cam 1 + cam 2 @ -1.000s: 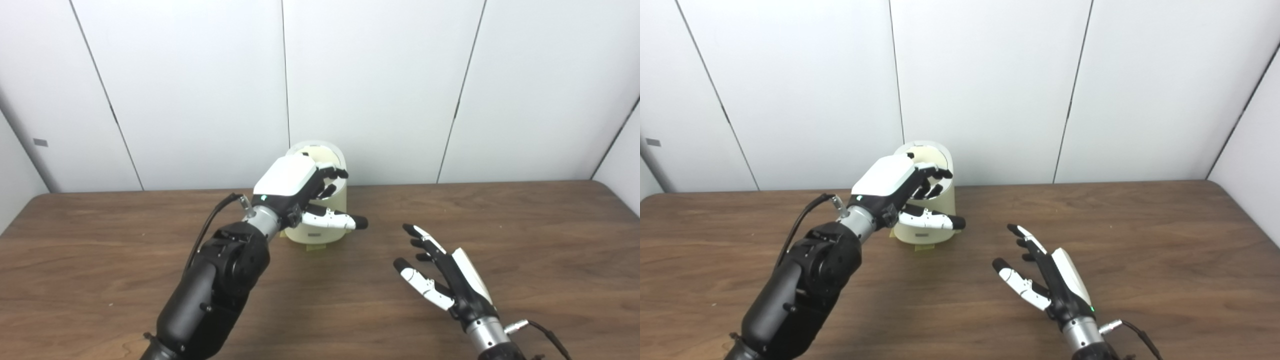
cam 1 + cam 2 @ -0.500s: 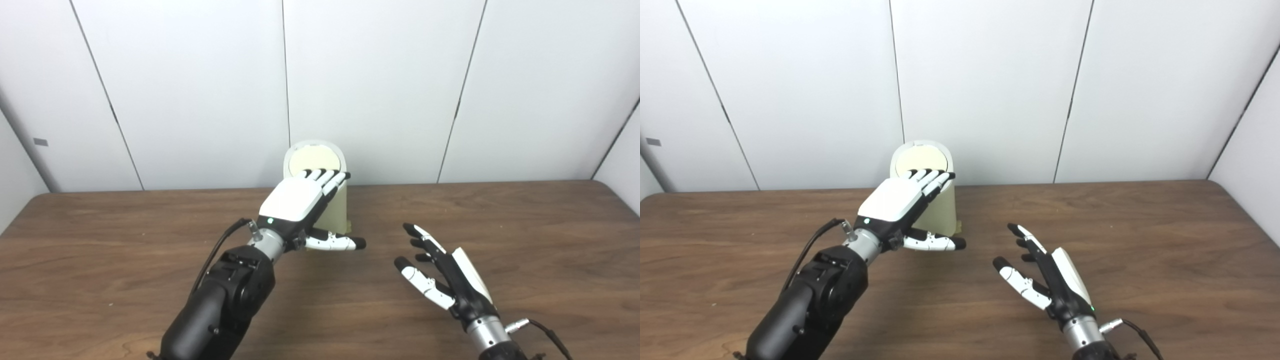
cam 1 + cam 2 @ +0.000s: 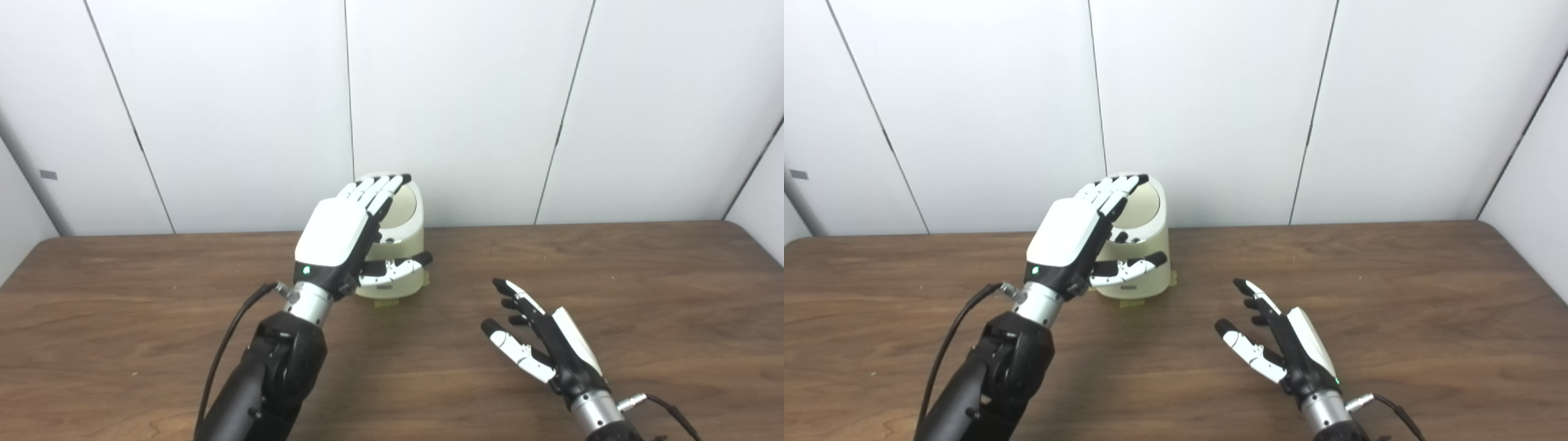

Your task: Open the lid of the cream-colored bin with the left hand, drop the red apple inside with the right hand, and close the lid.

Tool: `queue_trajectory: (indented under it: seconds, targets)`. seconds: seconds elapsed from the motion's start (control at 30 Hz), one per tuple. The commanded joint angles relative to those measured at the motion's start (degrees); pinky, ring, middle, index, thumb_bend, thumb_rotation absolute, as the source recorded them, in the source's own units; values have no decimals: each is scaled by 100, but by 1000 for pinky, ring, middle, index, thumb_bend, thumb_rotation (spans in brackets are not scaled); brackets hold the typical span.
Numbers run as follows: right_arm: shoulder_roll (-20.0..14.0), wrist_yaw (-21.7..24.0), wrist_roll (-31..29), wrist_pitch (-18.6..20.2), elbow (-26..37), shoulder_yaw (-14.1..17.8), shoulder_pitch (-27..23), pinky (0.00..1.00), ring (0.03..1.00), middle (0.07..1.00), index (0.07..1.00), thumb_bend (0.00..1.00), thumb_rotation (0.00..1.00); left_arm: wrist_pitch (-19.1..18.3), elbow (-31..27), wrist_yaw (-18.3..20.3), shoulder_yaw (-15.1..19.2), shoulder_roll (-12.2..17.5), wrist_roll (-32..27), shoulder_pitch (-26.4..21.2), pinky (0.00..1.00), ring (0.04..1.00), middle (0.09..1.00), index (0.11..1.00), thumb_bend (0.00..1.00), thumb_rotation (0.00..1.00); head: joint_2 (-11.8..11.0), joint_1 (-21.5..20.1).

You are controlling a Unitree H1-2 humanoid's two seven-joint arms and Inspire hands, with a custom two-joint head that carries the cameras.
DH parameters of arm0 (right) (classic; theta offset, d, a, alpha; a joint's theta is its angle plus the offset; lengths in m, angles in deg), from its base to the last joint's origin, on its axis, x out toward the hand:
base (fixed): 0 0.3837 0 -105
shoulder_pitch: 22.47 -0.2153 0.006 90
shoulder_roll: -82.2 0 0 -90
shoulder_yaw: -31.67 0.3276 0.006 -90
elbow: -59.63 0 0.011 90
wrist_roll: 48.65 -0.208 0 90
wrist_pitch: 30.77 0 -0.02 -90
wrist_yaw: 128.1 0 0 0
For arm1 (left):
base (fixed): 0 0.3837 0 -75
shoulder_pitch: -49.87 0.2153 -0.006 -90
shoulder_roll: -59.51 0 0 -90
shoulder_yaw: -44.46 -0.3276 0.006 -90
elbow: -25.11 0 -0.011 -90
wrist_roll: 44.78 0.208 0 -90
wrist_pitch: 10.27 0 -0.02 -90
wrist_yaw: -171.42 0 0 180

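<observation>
Cream bin [image 3: 404,245], left hand [image 3: 343,236] in front

Background: a dark wood-grain desk [image 3: 643,275] with rounded far corners stands against a wall of white panels [image 3: 453,104] divided by thin dark vertical seams. A small grey tag [image 3: 48,174], possibly a label, sits on the left panel. Lighting is even and diffuse.

A brown wooden table [image 3: 643,269] carries only the cream-colored bin [image 3: 404,245].

Left hand [image 3: 343,236] spread before cream bin [image 3: 401,245]; right hand [image 3: 542,343] empty, fingers apart.
</observation>
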Motion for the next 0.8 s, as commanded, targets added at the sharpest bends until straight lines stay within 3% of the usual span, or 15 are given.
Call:
queue_trajectory:
  seconds: [0.0, 0.1, 0.13, 0.27, 0.4, 0.5, 0.67, 0.77]
  targets:
    - [37, -70, -32, -58, 203, 57, -211, 787, 874, 910, 905, 370, 795, 546, -402, -502, 275, -87, -519, -174, 648, 767, 803, 777, 407, 550, 6, -1]
    - [44, -111, -68, -149, 163, 74, -222, 778, 873, 909, 907, 362, 780, 883, -580, -507, 576, -62, -1064, 84, 895, 948, 960, 938, 366, 840, -9, 2]
    - [49, -148, -78, -207, 133, 83, -224, 775, 871, 907, 906, 363, 762, 981, -640, -505, 678, -25, -1194, 187, 943, 974, 979, 956, 384, 918, -19, -11]
    - [121, -385, -52, -409, 61, 144, -213, 756, 856, 890, 885, 371, 659, 1448, -855, -488, 1013, 156, -1536, 603, 957, 962, 950, 934, 392, 997, -13, 0]
    - [255, -886, 16, -824, -129, 250, -212, 695, 816, 844, 836, 362, 582, 1646, -985, -221, 1237, 260, -2450, 1048, 881, 922, 919, 902, 340, 1000, -14, 2]
    - [375, -1316, 88, -1194, -286, 352, -223, 652, 769, 791, 774, 351, 461, 1867, -1019, -37, 1320, 401, -2730, 1388, 811, 882, 902, 891, 268, 1000, -12, -12]
    - [464, -1796, 182, -1739, -535, 464, -276, 524, 669, 709, 685, 296, 280, 2017, -1076, -6, 1410, 399, -2689, 1791, 770, 842, 848, 835, 220, 739, -31, 4]
    - [469, -1798, 41, -1881, -640, 496, -299, 523, 662, 697, 680, 245, 276, 1888, -1053, 41, 1474, 379, -2628, 1944, 748, 830, 837, 823, 234, 629, -41, -11]
